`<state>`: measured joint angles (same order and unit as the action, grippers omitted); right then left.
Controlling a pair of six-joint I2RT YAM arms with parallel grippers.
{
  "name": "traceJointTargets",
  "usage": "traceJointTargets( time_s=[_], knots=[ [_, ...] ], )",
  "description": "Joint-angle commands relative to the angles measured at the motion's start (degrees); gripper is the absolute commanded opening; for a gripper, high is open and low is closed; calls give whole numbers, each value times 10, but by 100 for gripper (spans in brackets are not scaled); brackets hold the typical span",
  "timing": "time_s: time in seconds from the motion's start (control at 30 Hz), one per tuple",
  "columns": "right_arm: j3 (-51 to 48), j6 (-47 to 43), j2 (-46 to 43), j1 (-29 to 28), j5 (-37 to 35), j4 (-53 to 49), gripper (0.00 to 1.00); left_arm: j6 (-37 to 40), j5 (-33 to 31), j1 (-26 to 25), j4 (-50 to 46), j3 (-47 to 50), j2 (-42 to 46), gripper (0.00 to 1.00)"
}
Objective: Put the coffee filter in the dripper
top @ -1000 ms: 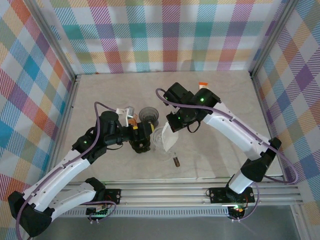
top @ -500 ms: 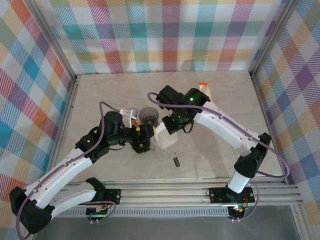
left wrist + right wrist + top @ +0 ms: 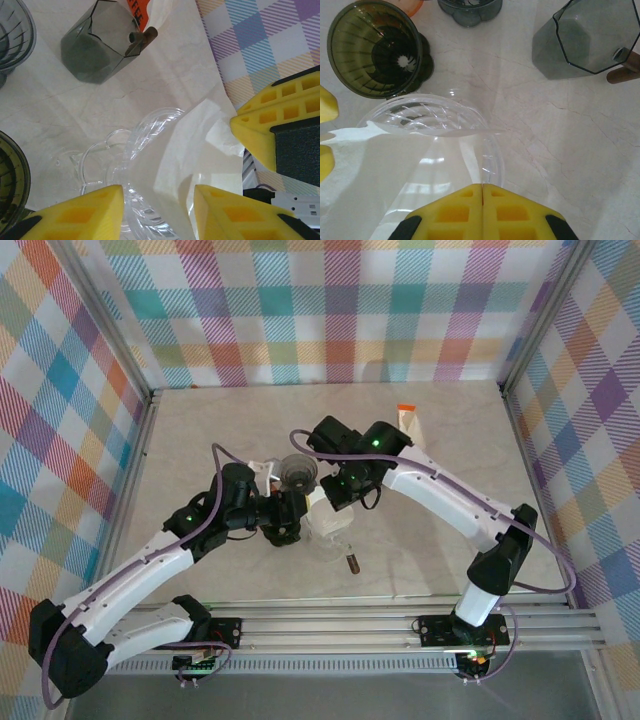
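The clear glass dripper [image 3: 112, 167] [image 3: 430, 116] [image 3: 330, 536] stands mid-table, its scalloped base showing beside the filter. The white paper coffee filter [image 3: 200, 160] [image 3: 365, 180] [image 3: 322, 502] is held in the air above the dripper. My right gripper [image 3: 482, 186] [image 3: 333, 492] is shut on the filter's edge; its yellow fingers [image 3: 265, 125] pinch the crumpled corner. My left gripper [image 3: 159, 210] [image 3: 297, 512] is above the dripper, jaws still partly open and closing around the filter's edge.
An olive-green dripper [image 3: 375, 50] stands right beside the clear one, and a smoky grey dripper [image 3: 297, 472] is behind it. A faceted grey vessel with a wooden handle [image 3: 97, 50] [image 3: 585, 40] is nearby. A small brown object [image 3: 352, 562] lies in front, an orange-topped packet [image 3: 408, 420] at the back.
My right gripper shifted the filter slightly leftward above the clear dripper. My left gripper slid right and its jaws narrowed towards the filter.
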<state>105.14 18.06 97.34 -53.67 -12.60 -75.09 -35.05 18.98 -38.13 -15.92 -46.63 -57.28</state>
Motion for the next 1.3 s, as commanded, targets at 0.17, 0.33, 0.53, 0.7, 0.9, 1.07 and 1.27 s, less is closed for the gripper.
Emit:
traceJointTargets(
  time_s=[0.17, 0.33, 0.53, 0.7, 0.9, 1.07, 1.27],
  knots=[
    [-28, 16, -34, -4, -9, 30, 19, 5, 3, -6, 5, 4, -12, 35],
    [-59, 16, -77, -4, -10, 64, 44, 5, 3, -6, 5, 3, -16, 33],
    [-106, 16, -96, -4, 12, 99, 67, 3, 4, -6, 5, -1, -20, 34],
    [-136, 28, -97, -3, 8, 108, 66, 4, 3, -7, -11, -5, -21, 34],
    [-169, 35, -114, -4, -3, 121, 53, 3, 2, -8, -17, -7, -24, 34],
    [-177, 40, -118, -4, -21, 116, 47, 2, -5, -8, -28, -4, -18, 36],
    [-191, 48, -127, -4, -36, 114, 40, 2, -6, -8, -33, 2, -14, 33]
  ],
)
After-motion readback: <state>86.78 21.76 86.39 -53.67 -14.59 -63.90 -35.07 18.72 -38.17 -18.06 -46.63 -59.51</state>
